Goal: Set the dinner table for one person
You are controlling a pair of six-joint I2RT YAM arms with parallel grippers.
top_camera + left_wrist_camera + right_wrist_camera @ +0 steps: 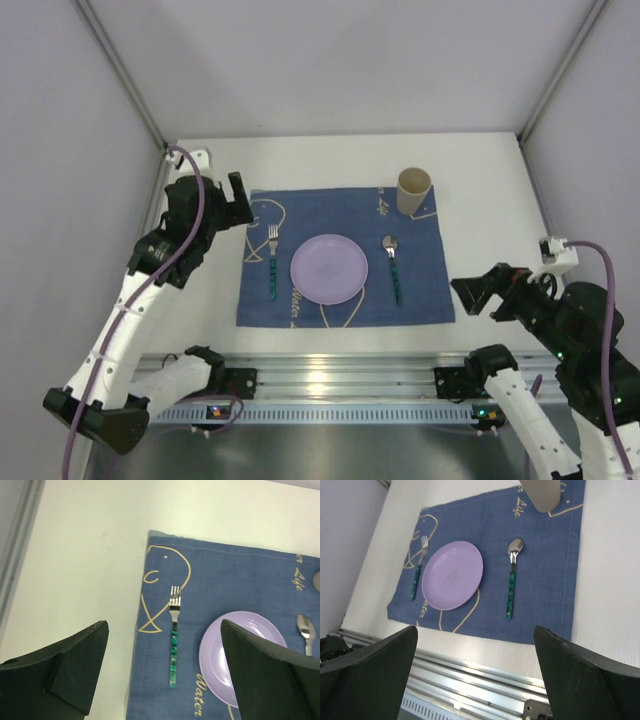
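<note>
The white dinner table (480, 170) carries a blue placemat (425, 285). On the mat lie a lilac plate (329, 268), a green-handled fork (272, 262) to its left, a matching spoon (393, 265) to its right and a tan cup (414, 191) at the far right corner. My left gripper (238, 205) is open and empty above the mat's far left corner; its wrist view shows the fork (173, 645) and the plate (215, 655) below. My right gripper (470, 293) is open and empty, raised beside the mat's near right corner.
A silver rail (330, 385) runs along the table's near edge, also in the right wrist view (470, 672). Grey walls enclose the left, far and right sides. Bare white tabletop lies left and right of the mat.
</note>
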